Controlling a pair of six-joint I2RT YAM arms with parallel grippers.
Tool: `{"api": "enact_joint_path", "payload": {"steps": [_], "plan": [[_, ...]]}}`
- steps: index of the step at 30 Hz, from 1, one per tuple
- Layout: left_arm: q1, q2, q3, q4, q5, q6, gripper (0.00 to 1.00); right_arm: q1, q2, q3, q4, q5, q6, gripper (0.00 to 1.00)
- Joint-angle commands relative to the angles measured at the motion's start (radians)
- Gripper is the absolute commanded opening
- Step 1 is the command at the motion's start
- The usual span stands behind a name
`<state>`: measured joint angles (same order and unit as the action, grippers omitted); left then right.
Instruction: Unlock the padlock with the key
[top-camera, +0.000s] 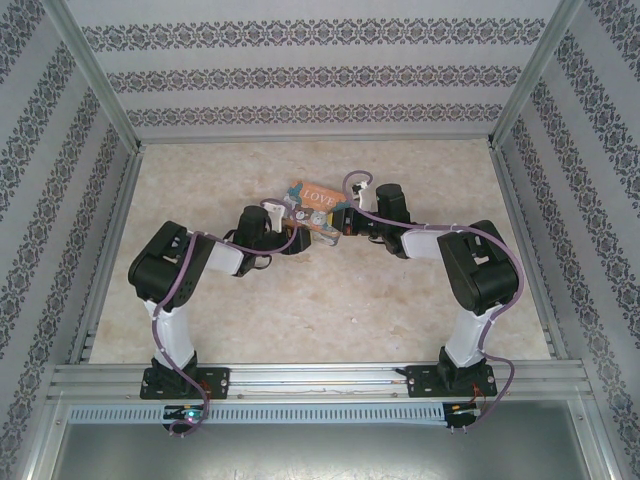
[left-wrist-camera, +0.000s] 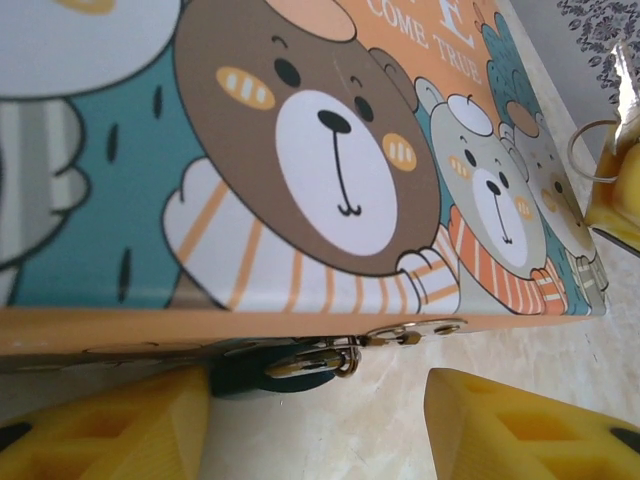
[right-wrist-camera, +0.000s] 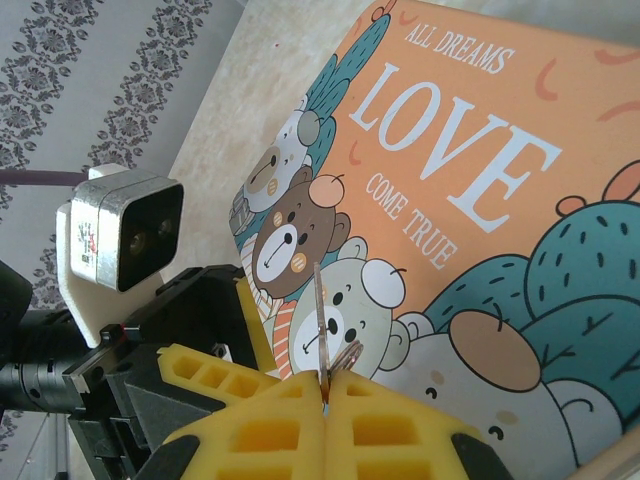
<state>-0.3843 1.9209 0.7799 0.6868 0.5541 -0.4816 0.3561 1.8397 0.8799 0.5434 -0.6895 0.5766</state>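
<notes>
Spread apart, my left fingers stand open and clasp nothing. The padlock sits low between them, its dark teal body just beside one finger, hanging at the front wall of the tin. My right fingers are pressed together, pinching the key, whose thin blade sticks out past them over the tin's lid. The tin lies on the counter, nearer the far edge and about midway between the side edges. The tin's rim half hides the padlock's body, and I cannot make out its keyhole.
</notes>
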Motion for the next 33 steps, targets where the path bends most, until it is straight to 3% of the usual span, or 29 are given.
{"api": "enact_joint_path", "payload": {"steps": [1, 17, 33], "plan": [[-0.018, 0.031, 0.028, 0.000, 0.022, 0.024, 0.58, 0.011, 0.036, -0.012, -0.036, 0.013, 0.000, 0.00], [-0.048, 0.014, 0.028, -0.028, 0.012, 0.035, 0.53, 0.012, 0.034, -0.024, -0.030, 0.016, 0.009, 0.00], [-0.070, 0.047, 0.052, -0.021, -0.096, -0.027, 0.48, 0.015, 0.039, -0.016, -0.030, 0.018, 0.008, 0.00]]}}
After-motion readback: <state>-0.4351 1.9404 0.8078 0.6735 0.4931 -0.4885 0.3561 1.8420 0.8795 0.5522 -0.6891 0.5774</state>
